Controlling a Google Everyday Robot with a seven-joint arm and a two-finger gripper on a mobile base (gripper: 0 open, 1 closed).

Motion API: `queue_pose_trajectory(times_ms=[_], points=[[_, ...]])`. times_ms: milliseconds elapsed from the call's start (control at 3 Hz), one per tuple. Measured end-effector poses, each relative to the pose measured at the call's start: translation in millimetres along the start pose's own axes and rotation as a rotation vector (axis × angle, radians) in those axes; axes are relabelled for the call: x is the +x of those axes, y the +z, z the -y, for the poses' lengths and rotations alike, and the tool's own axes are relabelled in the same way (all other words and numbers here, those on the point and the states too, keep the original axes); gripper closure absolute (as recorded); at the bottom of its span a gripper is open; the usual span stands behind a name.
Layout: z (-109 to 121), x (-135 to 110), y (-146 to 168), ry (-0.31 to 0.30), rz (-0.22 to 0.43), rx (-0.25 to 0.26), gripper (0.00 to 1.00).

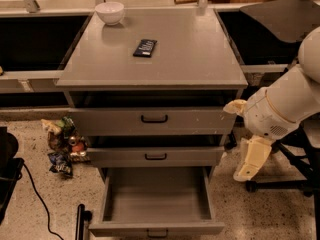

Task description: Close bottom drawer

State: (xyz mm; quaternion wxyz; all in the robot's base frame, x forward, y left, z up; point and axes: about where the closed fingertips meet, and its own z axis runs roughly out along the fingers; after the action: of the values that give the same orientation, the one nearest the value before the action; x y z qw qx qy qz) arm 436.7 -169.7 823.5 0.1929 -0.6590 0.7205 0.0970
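The bottom drawer (156, 200) stands pulled far out at the foot of the grey cabinet (150, 76). Its deep, smooth grey box is open to view, and a small black loop handle (157, 232) sits on its plain front. Right of the cabinet, level with the lower drawers and apart from them, the cream gripper (250, 164) hangs downward from a rounded white arm (280, 106); it is wide open. A heap of crinkled snack packets (62, 144) lies on the speckled floor (45, 204) at the left. The middle drawer (155, 156) and top drawer (154, 119) stand slightly out. Farther back on the flat matte top lie a dark rectangular packet (145, 47) and a round white bowl (110, 11).
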Motion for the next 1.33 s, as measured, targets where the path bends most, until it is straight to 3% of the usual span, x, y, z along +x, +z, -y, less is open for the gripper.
queue_pose_trajectory(times_ms=[667, 1000, 1333], points=[[-9, 2, 18, -0.016, 0.0, -0.024, 0.0], [-31, 0, 77, -0.084, 0.025, -0.077, 0.0], [-58, 4, 148, -0.103, 0.102, -0.117, 0.0]])
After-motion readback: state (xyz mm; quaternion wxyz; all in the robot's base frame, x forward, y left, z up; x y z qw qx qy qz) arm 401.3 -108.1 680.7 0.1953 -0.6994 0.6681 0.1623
